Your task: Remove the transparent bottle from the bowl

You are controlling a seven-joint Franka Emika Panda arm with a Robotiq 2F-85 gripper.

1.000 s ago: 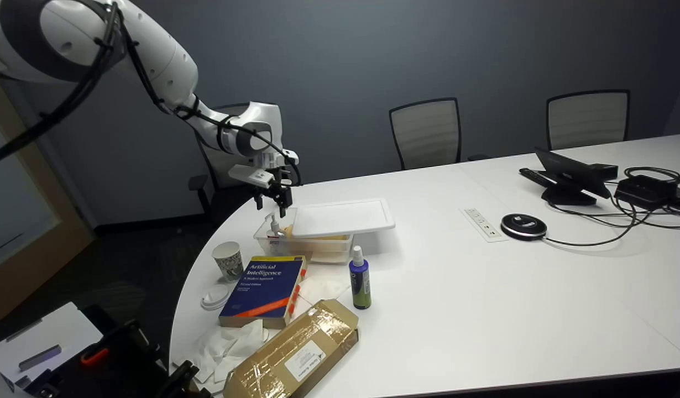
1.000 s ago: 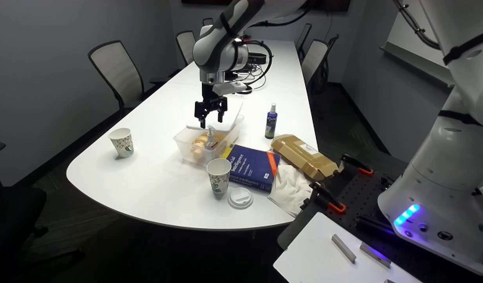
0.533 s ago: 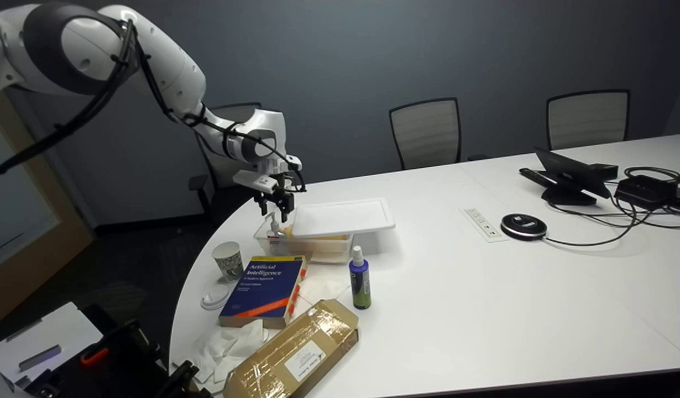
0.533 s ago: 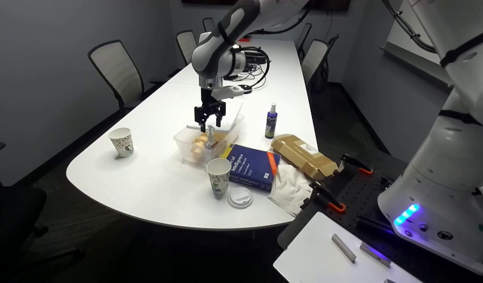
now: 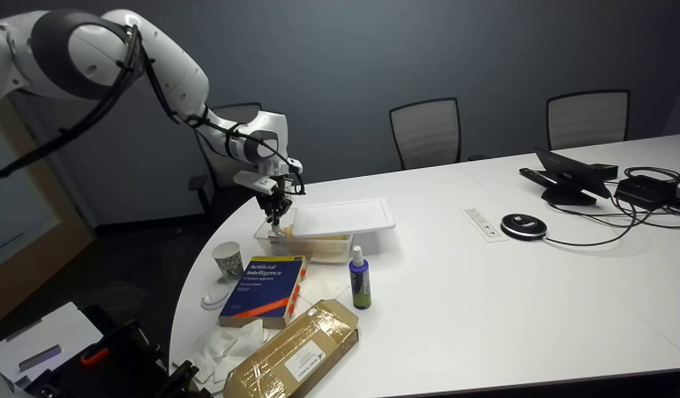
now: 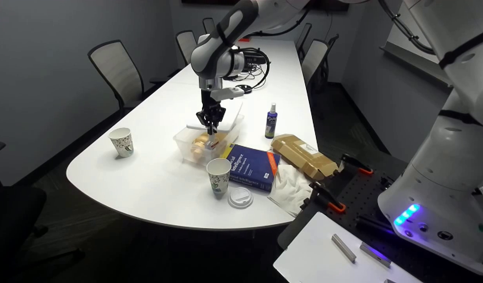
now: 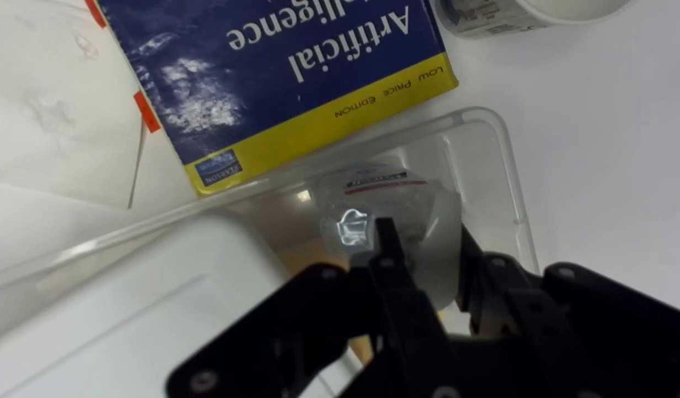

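The transparent bottle (image 7: pixel 367 204), with a whitish pump top and a red-and-dark label, stands inside a clear rectangular plastic box (image 6: pixel 184 143), the container that the task calls the bowl. In the wrist view my gripper (image 7: pixel 425 226) has its two black fingers on either side of the pump top, shut on it. Both exterior views show the gripper (image 6: pixel 212 129) directly above the box with its jaws drawn together at the bottle's top. The fingers cover much of the pump, and the bottle's lower part shows only dimly through the plastic.
A white lid (image 5: pixel 343 217) lies slanted over part of the box. Brownish round items (image 6: pixel 198 147) are inside it. Close by are a thick blue book (image 6: pixel 249 167), paper cups (image 6: pixel 218 177) (image 6: pixel 122 142), a cup lid (image 6: pixel 240 197), a dark blue spray bottle (image 6: pixel 271 125) and a cardboard box (image 6: pixel 304 155).
My gripper has come down a little towards the box. Its jaws, wide apart in the earlier frames, have closed onto the bottle's pump top. Other objects stay where they were.
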